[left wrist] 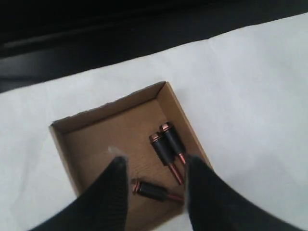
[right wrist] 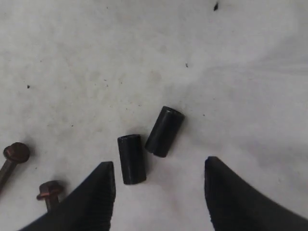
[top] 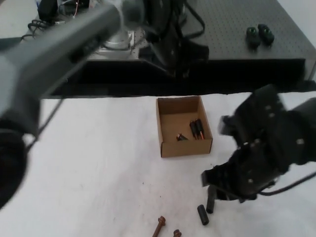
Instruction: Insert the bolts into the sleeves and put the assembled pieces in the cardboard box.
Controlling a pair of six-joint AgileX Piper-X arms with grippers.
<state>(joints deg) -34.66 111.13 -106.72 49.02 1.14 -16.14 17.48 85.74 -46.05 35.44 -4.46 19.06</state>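
Note:
The cardboard box stands open on the white cloth and holds three assembled pieces, two side by side and one apart. My left gripper hangs open above the box's near side with nothing between its fingers. Two black sleeves lie close together on the cloth, and my right gripper is open just above them, holding nothing. Two copper bolts lie off to one side of the sleeves. From above, the sleeves sit under the right gripper and the bolts near the front edge.
A black perforated bench rises behind the cloth, with two small dark parts on it. The left arm crosses the upper left of the high view. Bare cloth lies left of the box.

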